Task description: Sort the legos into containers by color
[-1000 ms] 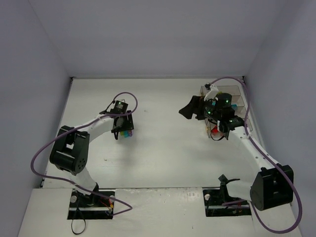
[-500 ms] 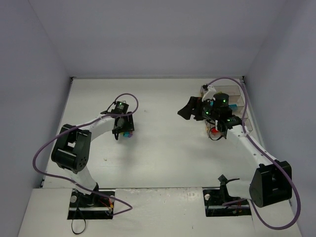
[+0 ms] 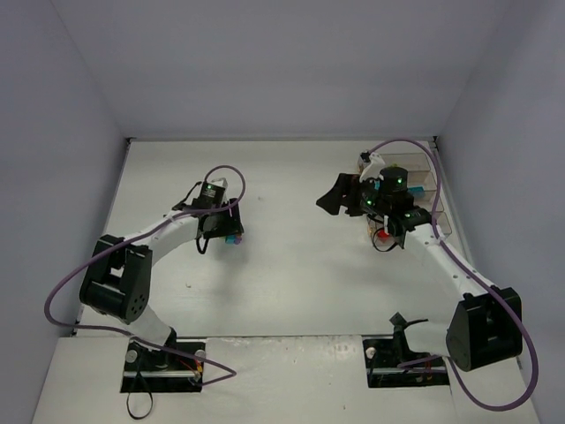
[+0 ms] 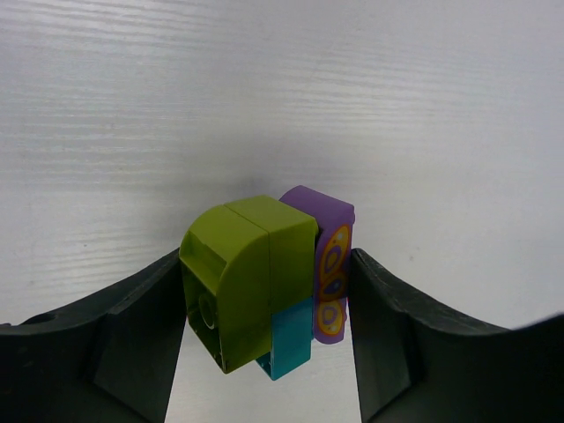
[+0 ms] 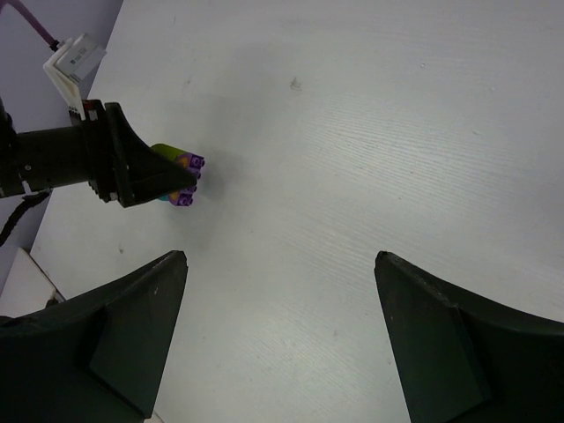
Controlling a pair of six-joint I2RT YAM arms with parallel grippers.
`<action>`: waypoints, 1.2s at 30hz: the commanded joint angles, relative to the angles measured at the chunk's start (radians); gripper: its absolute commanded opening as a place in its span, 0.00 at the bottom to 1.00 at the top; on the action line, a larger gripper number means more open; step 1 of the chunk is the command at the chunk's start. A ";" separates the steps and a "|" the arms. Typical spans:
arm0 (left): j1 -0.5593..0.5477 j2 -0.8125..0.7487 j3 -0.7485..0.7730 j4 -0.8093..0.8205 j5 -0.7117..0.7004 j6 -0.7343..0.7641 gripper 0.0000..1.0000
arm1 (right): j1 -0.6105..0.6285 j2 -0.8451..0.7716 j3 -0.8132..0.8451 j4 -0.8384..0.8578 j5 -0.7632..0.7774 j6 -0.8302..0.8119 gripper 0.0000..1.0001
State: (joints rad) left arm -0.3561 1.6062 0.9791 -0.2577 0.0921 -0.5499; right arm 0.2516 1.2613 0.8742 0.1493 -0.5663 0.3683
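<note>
The left fingers (image 4: 141,335) are clamped on a small clump (image 4: 251,273) of legos, one pad against a lime green brick (image 4: 238,264) with a rounded top, the other against a thin purple piece (image 4: 330,264) printed with yellow ovals. A teal brick (image 4: 289,339) sits low between the two, close over the white desk (image 4: 264,88). The right fingers (image 5: 115,335) stand wide apart with nothing between them. The clear containers (image 3: 424,172) lie just to the right of them, well apart from the left fingers. The clump looks light, stiff and smooth-faced, so it probably needs only a modest squeeze but could slide on the glossy plastic. The flat side faces look like the best hold, since the curved green top offers a poor seat. Because three colours are pressed together, the thin purple piece may pop off under a twist, and the right fingers would likely need to grip one brick to pull the clump apart.
</note>
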 commanded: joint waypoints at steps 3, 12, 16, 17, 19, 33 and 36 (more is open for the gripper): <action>-0.004 -0.129 -0.029 0.184 0.170 0.005 0.38 | 0.014 -0.019 0.025 0.042 -0.017 -0.008 0.84; -0.040 -0.235 -0.062 0.382 0.492 0.215 0.39 | 0.060 0.052 0.106 0.026 -0.187 0.011 0.84; -0.044 -0.249 -0.031 0.387 0.612 0.294 0.40 | 0.097 0.111 0.169 0.000 -0.248 0.009 0.85; -0.047 -0.252 -0.016 0.379 0.627 0.324 0.40 | 0.112 0.133 0.190 -0.002 -0.265 0.012 0.85; -0.050 -0.256 -0.008 0.379 0.656 0.349 0.40 | 0.126 0.147 0.207 -0.004 -0.270 0.014 0.85; -0.103 -0.252 0.027 0.440 0.693 0.351 0.43 | 0.202 0.253 0.276 0.007 -0.291 0.037 0.75; -0.104 -0.252 0.024 0.452 0.695 0.346 0.43 | 0.202 0.259 0.281 0.016 -0.287 0.044 0.71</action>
State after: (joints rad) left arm -0.4583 1.3872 0.9539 0.0895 0.7567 -0.2115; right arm 0.4480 1.5249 1.1011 0.1081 -0.8246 0.3958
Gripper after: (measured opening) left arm 0.585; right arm 0.718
